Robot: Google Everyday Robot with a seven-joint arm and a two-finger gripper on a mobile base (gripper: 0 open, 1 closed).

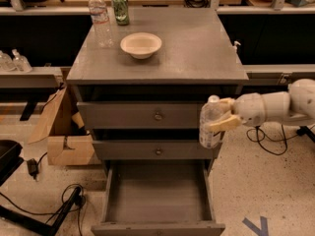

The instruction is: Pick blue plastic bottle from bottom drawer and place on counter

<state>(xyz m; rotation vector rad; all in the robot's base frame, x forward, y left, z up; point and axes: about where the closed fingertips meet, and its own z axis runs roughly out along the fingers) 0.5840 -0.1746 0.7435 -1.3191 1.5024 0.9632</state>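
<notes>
Currently your gripper [220, 121] is pinching the blue plastic bottle [208, 136] around its middle, tan fingers closed across the label, so the bottle hangs upright with its white cap on top. You have it in the air in front of the cabinet's right edge, at about three o'clock from the top drawer's knob [157, 116]. It is up and to the right of the open bottom drawer [156, 193], whose floor shows bare. The side-on grip at mid-height looks chosen to keep the bottle vertical for setting down. The bottle sits below the level of the counter [197, 48], so you likely need to raise it past the overhanging edge first. On the counter, the bowl [141, 44] stands left of centre, with a taller clear bottle [100, 18] and a green can [120, 8] at its eleven o'clock. The bare right half looks like your best landing spot.
</notes>
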